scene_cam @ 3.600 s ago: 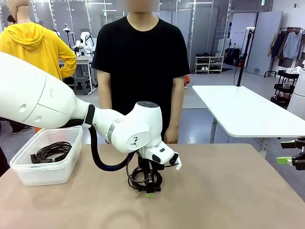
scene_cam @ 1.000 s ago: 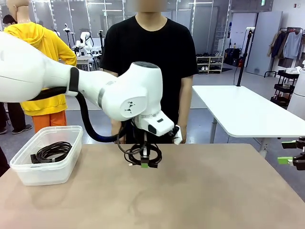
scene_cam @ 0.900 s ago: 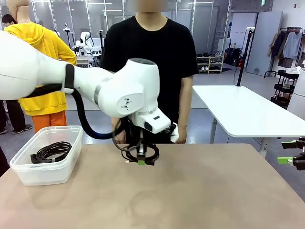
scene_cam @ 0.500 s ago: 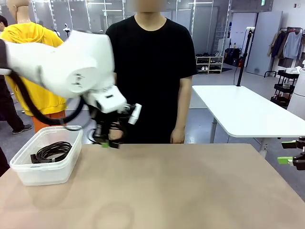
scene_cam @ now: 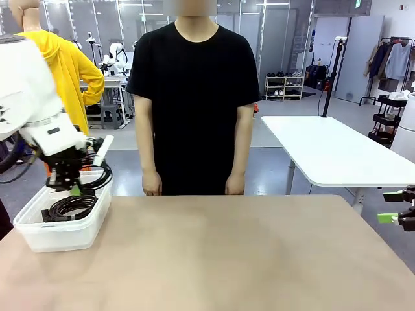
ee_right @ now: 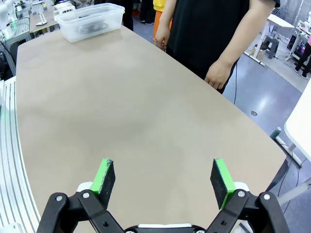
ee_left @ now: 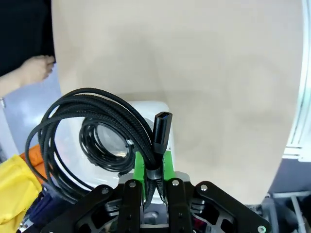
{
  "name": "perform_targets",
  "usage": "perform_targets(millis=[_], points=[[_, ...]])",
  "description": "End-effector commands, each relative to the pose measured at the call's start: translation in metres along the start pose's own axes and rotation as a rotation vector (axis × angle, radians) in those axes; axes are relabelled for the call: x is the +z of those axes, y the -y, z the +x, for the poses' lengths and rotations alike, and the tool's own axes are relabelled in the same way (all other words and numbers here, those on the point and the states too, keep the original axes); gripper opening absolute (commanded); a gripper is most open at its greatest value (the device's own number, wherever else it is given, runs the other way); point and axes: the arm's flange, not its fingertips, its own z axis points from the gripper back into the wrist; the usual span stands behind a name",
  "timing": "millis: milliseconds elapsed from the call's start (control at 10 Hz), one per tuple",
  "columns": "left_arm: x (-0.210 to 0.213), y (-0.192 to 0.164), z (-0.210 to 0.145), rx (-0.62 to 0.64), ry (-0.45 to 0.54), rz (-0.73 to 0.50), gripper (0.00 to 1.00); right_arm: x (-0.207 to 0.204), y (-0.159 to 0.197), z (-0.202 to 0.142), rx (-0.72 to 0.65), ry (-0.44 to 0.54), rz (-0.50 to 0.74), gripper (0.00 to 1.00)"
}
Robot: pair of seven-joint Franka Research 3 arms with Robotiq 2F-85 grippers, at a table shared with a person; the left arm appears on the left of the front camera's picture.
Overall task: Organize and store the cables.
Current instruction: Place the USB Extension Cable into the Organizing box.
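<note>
The left end effector (ee_left: 150, 182) clenches a coiled black cable (ee_left: 92, 141) at the left of the front frame, just above the clear plastic bin (scene_cam: 39, 236) holding another coiled cable (scene_cam: 71, 207). The right end effector (ee_right: 160, 177) hangs released over the tan surface (ee_right: 121, 116).

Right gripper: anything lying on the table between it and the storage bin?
Nothing. In the right wrist view the tabletop runs bare from the open right gripper to the clear bin, which holds a coiled cable.

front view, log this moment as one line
left pincer: shut on cable | over bin | right pincer: open, idle
</note>
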Motion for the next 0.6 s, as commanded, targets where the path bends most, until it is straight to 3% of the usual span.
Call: perform_targets(millis=[0, 500], points=[[0.0016, -0.0019, 0.014, -0.002, -0.008, 0.006, 0.17, 0.0001, 0.0001, 0.0005, -0.001, 0.007, 0.0, 1.0], [0.0, 0.0018, 0.0118, -0.016, 0.002, -0.001, 0.17, 0.0001, 0.0001, 0.0005, -0.001, 0.007, 0.0, 1.0]])
